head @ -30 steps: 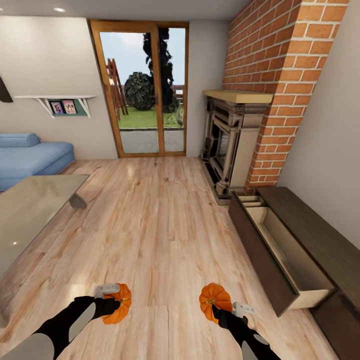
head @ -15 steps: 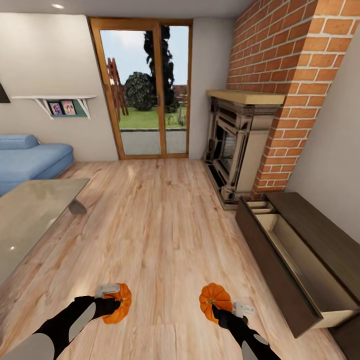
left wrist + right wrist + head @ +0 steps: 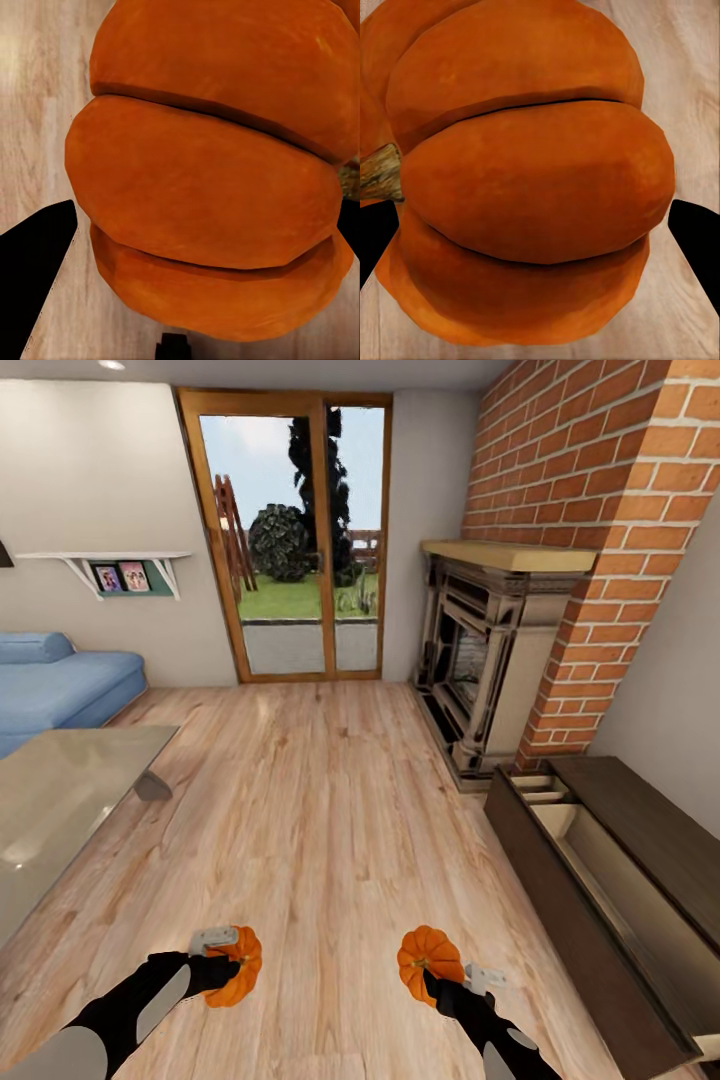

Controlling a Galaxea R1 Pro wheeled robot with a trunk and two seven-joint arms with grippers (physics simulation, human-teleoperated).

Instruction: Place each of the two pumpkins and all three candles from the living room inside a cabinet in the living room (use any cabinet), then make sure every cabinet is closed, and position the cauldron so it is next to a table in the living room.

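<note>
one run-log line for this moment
left gripper: holds pumpkin | right gripper: holds second pumpkin | cabinet: drawer open

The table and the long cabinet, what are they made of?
The low grey glossy table looks like glass or polished stone: its top mirrors the room. The long dark brown cabinet looks like matt wood with faint grain, its open drawer pale beige inside.

No readable text, labels, brands, numbers or signs anywhere. Two small framed pictures (image 3: 121, 576) on the wall shelf (image 3: 105, 559): too small to make out, no lettering discernible. Pumpkin skins in both wrist views plain, unmarked. Brick chimney (image 3: 600, 510), fireplace (image 3: 490, 650), cabinet (image 3: 610, 880) fronts unmarked.
</note>
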